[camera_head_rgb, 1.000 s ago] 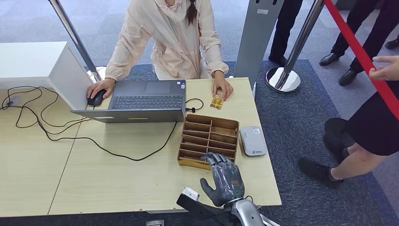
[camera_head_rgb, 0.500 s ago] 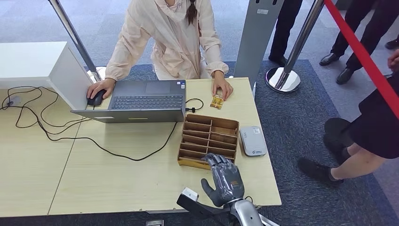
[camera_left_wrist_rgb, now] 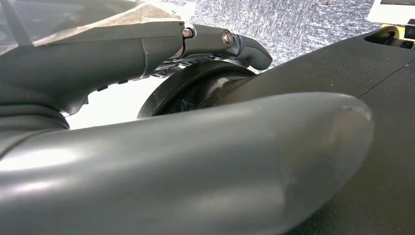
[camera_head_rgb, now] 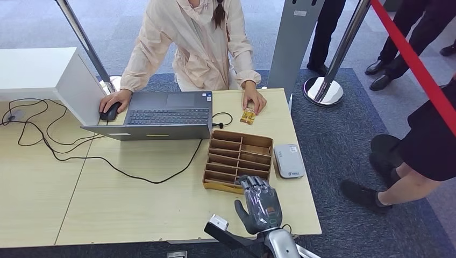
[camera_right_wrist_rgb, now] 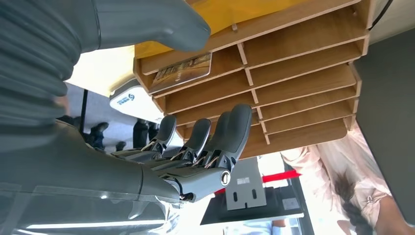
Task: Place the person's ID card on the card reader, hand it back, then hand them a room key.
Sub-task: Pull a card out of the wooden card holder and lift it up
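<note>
Right robot hand (camera_head_rgb: 261, 207) over the table's near edge, toward its right corner, fingers apart and gently curved, holding nothing, fingertips (camera_head_rgb: 253, 181) above the nearest row of the wooden slotted organiser (camera_head_rgb: 238, 160). Seen from the right wrist: same robot hand (camera_right_wrist_rgb: 195, 147) just in front of the organiser (camera_right_wrist_rgb: 293, 63), thumb free, and 1 printed card (camera_right_wrist_rgb: 181, 72) standing on edge in an end compartment next to the card reader (camera_right_wrist_rgb: 132, 100). Whether that card is a room key: cannot tell. Grey card reader (camera_head_rgb: 289, 160) flat on the table (camera_head_rgb: 134, 204) just right of the organiser, close to the right edge. Small yellowish ID card (camera_head_rgb: 248, 116) near the far edge, touching the fingers of the seated person's hand (camera_head_rgb: 253, 101). Open laptop (camera_head_rgb: 161, 114) left of that, along the far edge, with the person's other hand on a black mouse (camera_head_rgb: 110, 112) and black cables (camera_head_rgb: 64, 145) trailing across the left part of the table. Left robot hand (camera_left_wrist_rgb: 147, 161) close to the wrist camera, a thick grey thumb across the frame; the hand is spread open. Red barrier belt (camera_head_rgb: 414, 59) and chrome post (camera_head_rgb: 333, 59) on the carpet beyond the right edge, with people's legs and shoes around them.
</note>
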Robot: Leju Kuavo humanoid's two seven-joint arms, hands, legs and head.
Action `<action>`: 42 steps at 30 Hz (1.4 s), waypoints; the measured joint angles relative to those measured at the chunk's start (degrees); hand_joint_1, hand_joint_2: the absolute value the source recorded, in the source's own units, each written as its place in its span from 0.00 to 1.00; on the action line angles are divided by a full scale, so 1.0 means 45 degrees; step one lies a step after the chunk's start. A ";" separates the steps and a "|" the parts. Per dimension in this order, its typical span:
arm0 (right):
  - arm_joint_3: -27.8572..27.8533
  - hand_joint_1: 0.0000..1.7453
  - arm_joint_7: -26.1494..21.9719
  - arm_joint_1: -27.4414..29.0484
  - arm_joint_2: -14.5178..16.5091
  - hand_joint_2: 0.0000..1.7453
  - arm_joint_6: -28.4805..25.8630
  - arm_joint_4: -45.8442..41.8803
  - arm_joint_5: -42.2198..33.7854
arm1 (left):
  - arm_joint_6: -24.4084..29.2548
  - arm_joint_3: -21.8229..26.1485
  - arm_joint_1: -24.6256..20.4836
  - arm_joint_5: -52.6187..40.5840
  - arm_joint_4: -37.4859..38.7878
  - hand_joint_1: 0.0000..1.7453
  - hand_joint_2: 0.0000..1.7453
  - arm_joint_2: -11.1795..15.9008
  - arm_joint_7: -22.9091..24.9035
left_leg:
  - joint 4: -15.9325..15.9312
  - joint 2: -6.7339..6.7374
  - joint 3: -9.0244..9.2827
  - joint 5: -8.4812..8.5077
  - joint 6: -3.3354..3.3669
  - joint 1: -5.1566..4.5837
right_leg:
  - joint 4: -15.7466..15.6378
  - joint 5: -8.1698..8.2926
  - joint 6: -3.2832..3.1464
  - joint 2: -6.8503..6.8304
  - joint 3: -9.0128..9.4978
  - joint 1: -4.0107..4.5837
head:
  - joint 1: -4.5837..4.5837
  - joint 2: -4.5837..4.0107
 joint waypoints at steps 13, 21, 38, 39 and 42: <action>-0.0059 0.42 0.0263 0.0017 -0.0005 1.00 -0.0041 0.0306 0.0396 | -0.0024 -0.0001 0.0000 0.0000 0.0000 0.00 0.00 -0.0001 -0.0019 | 0.0000 0.0001 0.0001 0.0000 0.0000 0.0000 | 0.0000 0.0000 0.0000 0.0000 0.0000 0.0000 | 0.0001 0.0000; -0.0062 0.43 0.0584 0.0040 -0.0005 1.00 -0.0047 0.0556 0.1263 | -0.0051 0.0001 0.0000 0.0000 0.0000 0.00 0.00 -0.0001 -0.0023 | 0.0000 0.0002 0.0001 0.0000 0.0000 0.0000 | 0.0000 0.0000 0.0000 0.0000 0.0000 0.0000 | 0.0001 -0.0001; -0.0217 0.44 0.0759 0.0166 -0.0004 1.00 -0.0371 0.0900 0.2247 | -0.0157 0.0000 0.0000 0.0000 -0.0001 0.00 0.00 -0.0001 -0.0055 | 0.0000 0.0003 0.0001 0.0000 0.0000 0.0000 | -0.0001 0.0000 0.0000 0.0000 0.0000 0.0000 | 0.0000 0.0000; -0.0245 0.43 0.0770 0.0171 -0.0002 1.00 -0.0403 0.0929 0.2322 | -0.0157 0.0001 0.0000 0.0000 -0.0001 0.00 0.00 -0.0001 -0.0063 | 0.0000 0.0003 0.0001 0.0000 0.0000 0.0000 | -0.0001 0.0000 0.0000 0.0000 0.0000 0.0000 | 0.0000 0.0000; -0.0325 0.39 0.0794 0.0205 0.0000 1.00 -0.0475 0.1026 0.2492 | -0.0158 0.0001 0.0000 0.0000 0.0000 0.00 0.00 -0.0001 -0.0078 | 0.0000 0.0003 0.0001 0.0000 0.0000 0.0000 | -0.0001 0.0000 0.0000 0.0000 0.0000 0.0000 | 0.0001 0.0000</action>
